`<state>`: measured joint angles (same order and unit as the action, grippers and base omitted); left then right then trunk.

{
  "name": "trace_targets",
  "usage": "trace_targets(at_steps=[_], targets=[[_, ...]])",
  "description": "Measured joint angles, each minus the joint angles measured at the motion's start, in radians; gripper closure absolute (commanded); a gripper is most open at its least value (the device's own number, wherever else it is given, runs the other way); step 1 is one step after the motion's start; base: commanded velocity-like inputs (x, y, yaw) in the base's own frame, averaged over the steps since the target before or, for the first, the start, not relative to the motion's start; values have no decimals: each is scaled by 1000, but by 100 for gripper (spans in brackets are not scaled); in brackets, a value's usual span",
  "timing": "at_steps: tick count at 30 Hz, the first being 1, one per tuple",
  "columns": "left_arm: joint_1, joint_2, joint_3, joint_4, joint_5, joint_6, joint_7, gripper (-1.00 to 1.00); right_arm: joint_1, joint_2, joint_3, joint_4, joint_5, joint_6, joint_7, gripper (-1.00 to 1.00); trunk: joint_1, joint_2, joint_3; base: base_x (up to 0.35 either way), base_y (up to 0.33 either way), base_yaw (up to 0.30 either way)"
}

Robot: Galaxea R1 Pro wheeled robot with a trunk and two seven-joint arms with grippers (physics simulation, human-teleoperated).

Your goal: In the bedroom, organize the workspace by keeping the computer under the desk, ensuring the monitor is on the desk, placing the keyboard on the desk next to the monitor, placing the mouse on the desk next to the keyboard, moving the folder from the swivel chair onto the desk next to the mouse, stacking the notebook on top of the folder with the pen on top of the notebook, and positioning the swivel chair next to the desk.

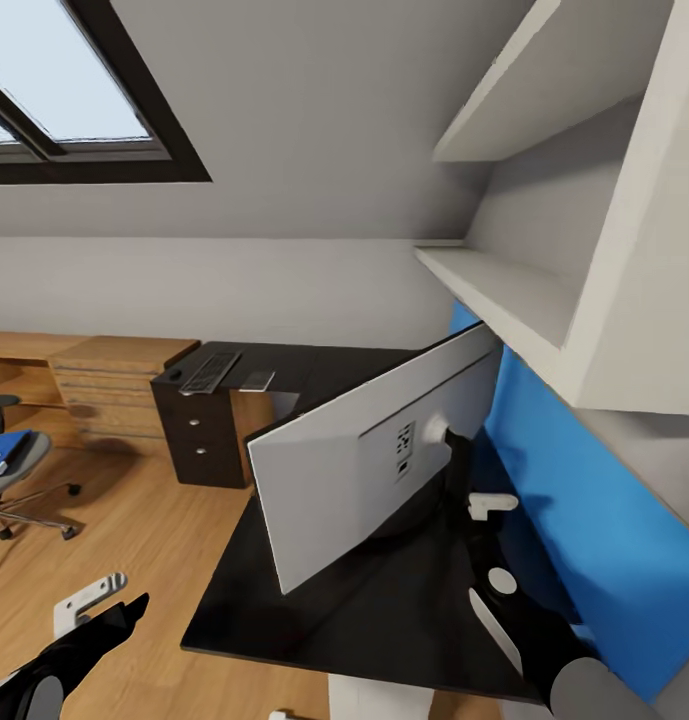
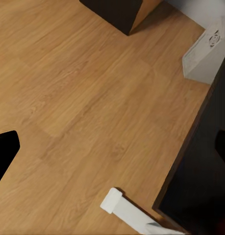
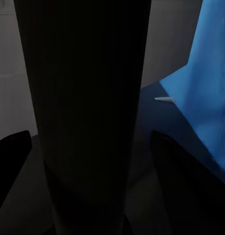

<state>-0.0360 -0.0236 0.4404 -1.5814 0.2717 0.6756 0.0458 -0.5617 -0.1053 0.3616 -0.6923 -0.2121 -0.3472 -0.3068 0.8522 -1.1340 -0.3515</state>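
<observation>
The monitor [image 1: 374, 450] stands tilted on the black desk [image 1: 384, 615], its pale grey back towards me. My right gripper [image 1: 466, 500] reaches behind it. In the right wrist view, the gripper [image 3: 90, 147] is closed on the monitor's black stand [image 3: 87, 98], a finger on either side. My left gripper [image 1: 109, 600] hangs open over the wooden floor beside the desk. The keyboard [image 1: 210, 371] lies on the desk's far wing. The blue folder [image 1: 4, 452] rests on the swivel chair [image 1: 14, 480] at far left. The white computer [image 2: 208, 54] sits under the desk edge.
A blue wall panel [image 1: 584, 520] and white shelves [image 1: 544, 290] close in right of the monitor. A light wooden drawer cabinet [image 1: 114, 385] and black desk drawers [image 1: 199, 435] stand at the back. A white desk leg [image 2: 127, 210] stands on open wooden floor [image 2: 83, 98].
</observation>
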Motion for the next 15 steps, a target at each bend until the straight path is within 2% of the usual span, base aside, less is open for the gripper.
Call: trace_targets(at_steps=[2,5,9,15], targets=[[0,1,15,-3,0,0,0,-100,0,0,0,4,-3,-2,-1,100,0,0,0,4,-74,0],[0,1,33,-4,1,-1,0,-100,0,0,1,11,-31,0,0,100,0,0,0,2,-28,-28],[0,0,41,-4,1,-1,0,-100,0,0,1,5,-2,-1,0,100,0,0,3,0,-8,-131],[0,0,42,-5,2,-1,-1,-100,0,3,4,4,6,2,1,100,0,0,7,0,-1,-83]])
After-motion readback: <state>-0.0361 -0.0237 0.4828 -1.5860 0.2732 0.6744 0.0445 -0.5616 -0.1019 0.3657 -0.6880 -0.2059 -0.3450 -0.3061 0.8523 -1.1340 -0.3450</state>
